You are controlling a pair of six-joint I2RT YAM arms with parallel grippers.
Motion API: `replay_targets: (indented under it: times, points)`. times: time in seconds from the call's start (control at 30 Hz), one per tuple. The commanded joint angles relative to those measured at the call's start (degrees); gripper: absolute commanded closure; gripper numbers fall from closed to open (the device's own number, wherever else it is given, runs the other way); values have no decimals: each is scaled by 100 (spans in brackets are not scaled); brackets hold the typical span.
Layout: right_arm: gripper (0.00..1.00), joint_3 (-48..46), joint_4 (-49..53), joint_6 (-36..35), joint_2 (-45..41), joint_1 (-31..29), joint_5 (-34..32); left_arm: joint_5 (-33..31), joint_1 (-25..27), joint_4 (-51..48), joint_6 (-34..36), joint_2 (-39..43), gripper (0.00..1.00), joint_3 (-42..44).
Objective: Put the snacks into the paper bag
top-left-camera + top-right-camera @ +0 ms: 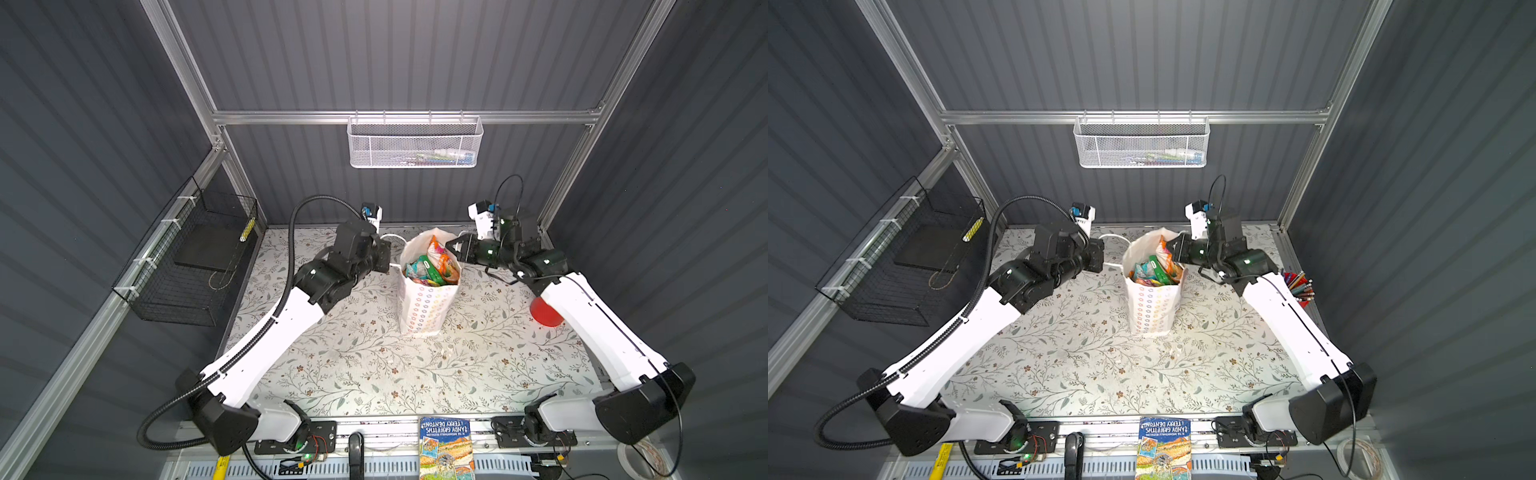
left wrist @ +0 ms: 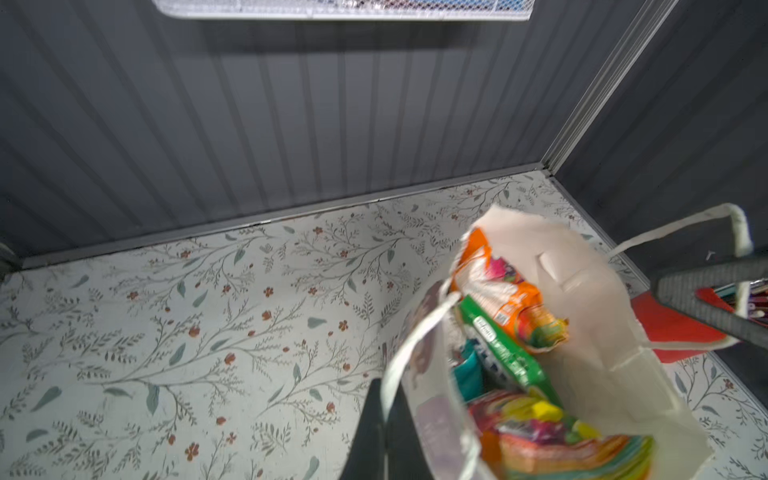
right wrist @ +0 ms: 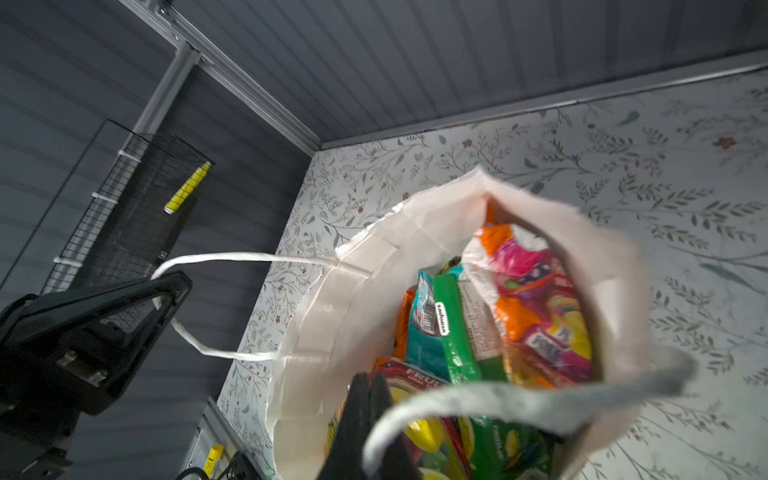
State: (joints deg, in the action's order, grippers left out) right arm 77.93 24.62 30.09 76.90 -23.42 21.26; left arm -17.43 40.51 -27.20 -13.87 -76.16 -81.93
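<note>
The white paper bag point(image 1: 422, 309) point(image 1: 1152, 309) stands upright at the middle back of the floral table, its mouth spread open. Several snacks point(image 1: 432, 266) point(image 1: 1156, 266) fill it: orange-pink, green, teal and yellow-red packets point(image 2: 511, 316) point(image 3: 519, 316). My left gripper point(image 1: 388, 255) point(image 2: 384, 386) is shut on the bag's left cord handle point(image 2: 415, 332). On the bag's other side my right gripper point(image 1: 449, 245) point(image 3: 368, 380) is shut on the right cord handle point(image 3: 498, 399). Each cord is drawn outward from the bag's rim.
A red pencil cup point(image 1: 544, 311) point(image 1: 1300, 286) stands by the right arm's forearm. An illustrated book point(image 1: 445, 449) lies on the front rail. A black wire basket point(image 1: 187, 257) hangs on the left wall, a white mesh basket point(image 1: 413, 143) on the back wall.
</note>
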Motion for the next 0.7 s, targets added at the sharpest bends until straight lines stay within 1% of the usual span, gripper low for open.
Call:
replay_targets:
  times: [0.0,0.13,0.2,0.3,0.37,0.4,0.43,0.5,0.57,0.6,0.67]
  points:
    - [100,-219,-775,78,-300,-79,155,-310,18,648,-201,316,100,283]
    - [100,-239,-658,128,-501,-88,42,-271,18,553,-153,278,100,171]
    - [96,-225,-555,212,-615,-101,-93,-151,18,611,-135,229,98,145]
    - [88,-174,-361,299,-738,-97,-374,19,18,619,-151,138,91,143]
    - [82,-134,-265,318,-756,-99,-410,63,18,635,-153,102,88,142]
    - [81,-125,-265,320,-763,-92,-432,71,17,642,-152,85,87,143]
    - [78,-138,-100,314,-772,-95,-462,73,17,644,-152,75,86,-57]
    - [73,-186,-65,346,-804,-93,-561,70,18,630,-152,71,83,-61]
    - [70,-283,-83,415,-856,-88,-581,108,18,663,-152,75,82,-42]
    - [66,-335,-104,452,-890,-85,-591,132,18,661,-156,69,81,-42]
    - [60,-408,-107,505,-985,-93,-693,186,13,626,-173,42,74,-67]
